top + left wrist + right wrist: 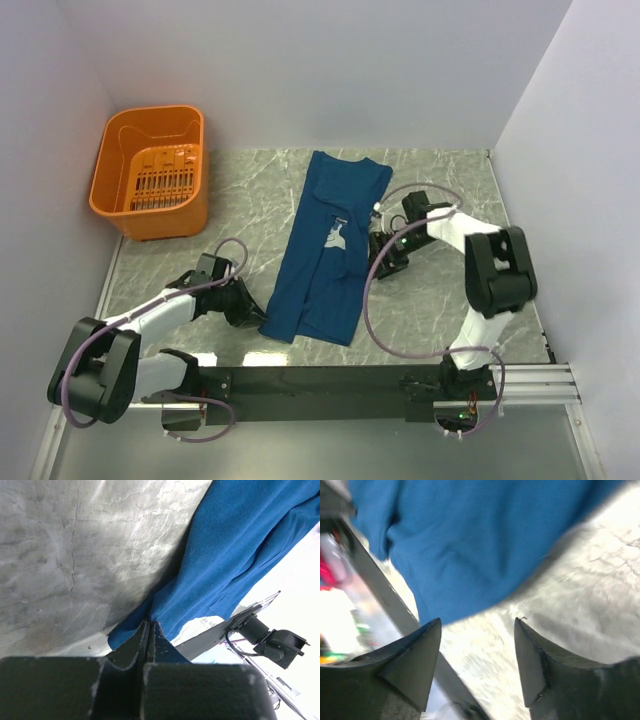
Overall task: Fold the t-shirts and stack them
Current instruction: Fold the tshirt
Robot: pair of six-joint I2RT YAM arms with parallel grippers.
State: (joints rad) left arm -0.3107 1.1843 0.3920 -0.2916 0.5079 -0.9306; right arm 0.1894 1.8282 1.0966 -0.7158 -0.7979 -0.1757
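Note:
The blue t-shirt (335, 200) lies folded into a long strip down the middle of the marble table, with a bit of its white print (337, 236) showing. My left gripper (256, 314) is at the shirt's near left corner. In the left wrist view this gripper (150, 623) is shut, and the t-shirt (240, 550) hem is pinched at its tips. My right gripper (381, 262) hovers beside the shirt's right edge. The right wrist view shows that gripper (478, 621) open with nothing between its fingers, and the t-shirt (470, 540) just beyond its tips.
An orange plastic basket (160, 222) stands at the far left corner of the table. White walls close the table in on the left, back and right. The black rail (330, 380) carrying both arm bases runs along the near edge.

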